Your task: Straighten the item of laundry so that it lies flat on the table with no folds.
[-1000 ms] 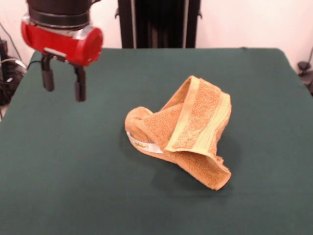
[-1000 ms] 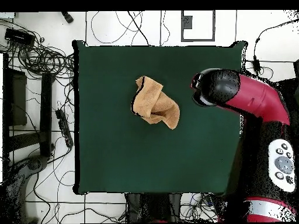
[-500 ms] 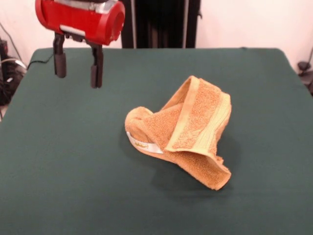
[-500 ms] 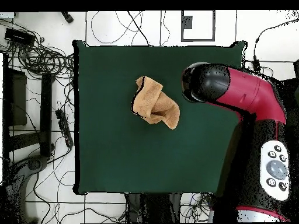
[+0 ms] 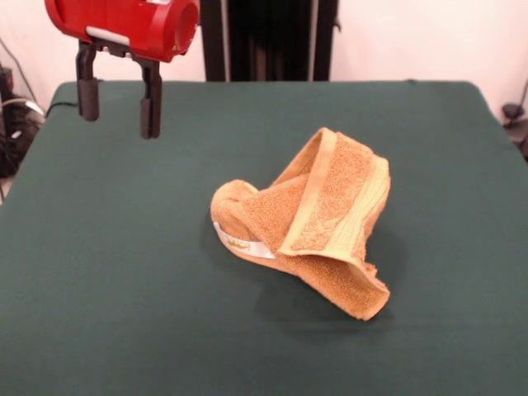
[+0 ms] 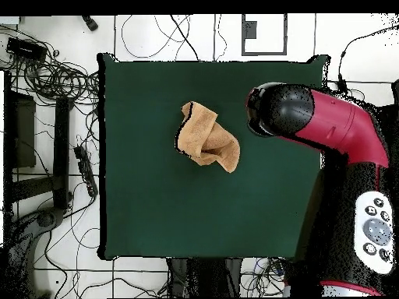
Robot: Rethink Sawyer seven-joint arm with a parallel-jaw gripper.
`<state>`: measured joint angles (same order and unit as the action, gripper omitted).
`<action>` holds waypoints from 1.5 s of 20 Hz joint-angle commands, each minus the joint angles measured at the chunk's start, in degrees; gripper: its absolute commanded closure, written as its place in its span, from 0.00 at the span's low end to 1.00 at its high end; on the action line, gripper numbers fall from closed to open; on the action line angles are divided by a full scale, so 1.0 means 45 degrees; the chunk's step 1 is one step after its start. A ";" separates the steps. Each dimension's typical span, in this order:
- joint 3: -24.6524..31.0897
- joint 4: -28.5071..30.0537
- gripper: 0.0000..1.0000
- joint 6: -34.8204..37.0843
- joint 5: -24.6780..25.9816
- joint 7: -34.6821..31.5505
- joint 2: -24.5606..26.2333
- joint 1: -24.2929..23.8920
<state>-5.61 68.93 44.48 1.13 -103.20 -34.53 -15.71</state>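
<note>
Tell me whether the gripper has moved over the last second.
Yes. In the front view the gripper, open, has risen and shifted right. The towel has stayed put.

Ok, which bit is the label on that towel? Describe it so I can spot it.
On the green table, find the crumpled orange towel near the middle. Its label is the thin white strip along the lower left fold, the only white on it.
</note>
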 commanded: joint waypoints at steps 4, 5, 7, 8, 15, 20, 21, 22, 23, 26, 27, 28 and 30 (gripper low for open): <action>0.1710 0.1698 0.00 0.0456 -0.0780 -0.0812 0.0678 -0.0205; 0.1835 0.1671 0.00 0.0342 -0.0782 -0.0654 0.0774 -0.0284; 0.2154 0.1674 0.00 0.0135 -0.0842 -0.0315 0.0945 -0.0475; 0.2266 0.1697 0.00 0.0058 -0.0895 -0.0261 0.0995 -0.0522; 0.1866 0.1384 0.00 0.0510 -0.0555 -0.0617 0.0885 -0.0145; 0.1942 0.1504 0.00 0.0247 -0.0572 -0.0656 0.0909 -0.0064; 0.1923 0.1549 0.00 0.0171 -0.0563 -0.0718 0.0895 -0.0020; 0.1836 0.1625 0.00 0.0127 -0.0571 -0.0907 0.0845 0.0071; 0.1755 0.1707 0.00 0.0112 -0.0557 -0.1027 0.0774 0.0152; 0.1716 0.2030 0.00 0.0113 -0.0605 -0.1109 0.0561 0.0217; 0.1826 0.2254 0.00 0.0074 -0.0662 -0.0994 0.0453 0.0183; 0.1889 0.2390 0.00 0.0018 -0.0702 -0.0958 0.0389 0.0186; 0.2252 0.2783 0.00 -0.0312 -0.0969 -0.0873 0.0322 0.0079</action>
<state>-3.83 70.32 44.47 -0.76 -103.20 -34.24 -17.37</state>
